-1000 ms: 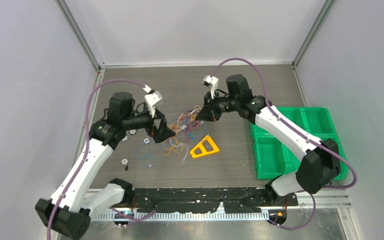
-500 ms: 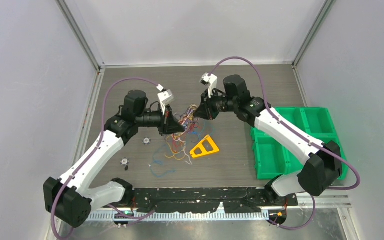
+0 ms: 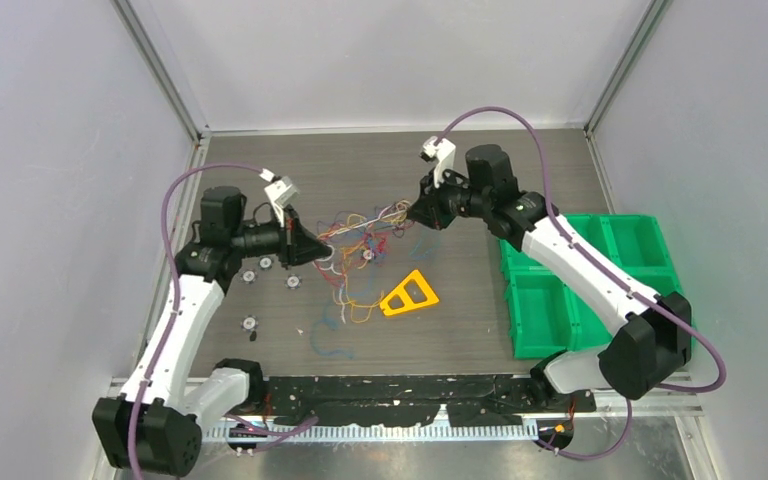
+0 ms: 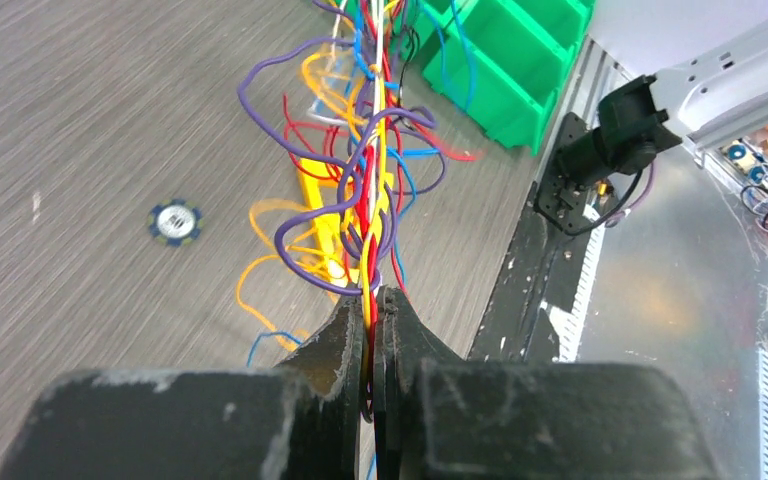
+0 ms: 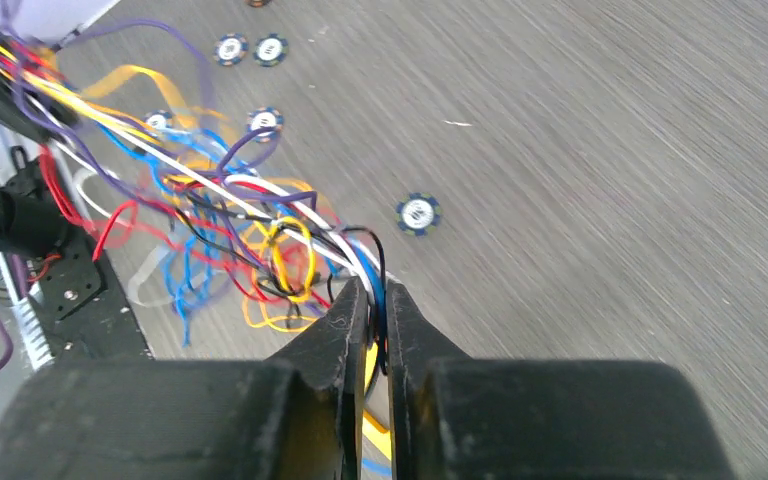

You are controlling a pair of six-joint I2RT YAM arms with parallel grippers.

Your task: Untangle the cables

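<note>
The left gripper (image 4: 375, 300) is shut tight on one end of the cables (image 3: 365, 238), and the right gripper (image 5: 372, 290) is clamped on the other. The bunch is drawn taut between them over the middle of the table (image 3: 520, 170). Its long axis runs left to right, and loose loops sag near the triangle (image 3: 408, 295).

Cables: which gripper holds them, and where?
Both. The left gripper pinches the cables at the bundle's left end, the right gripper at its right end.
</note>
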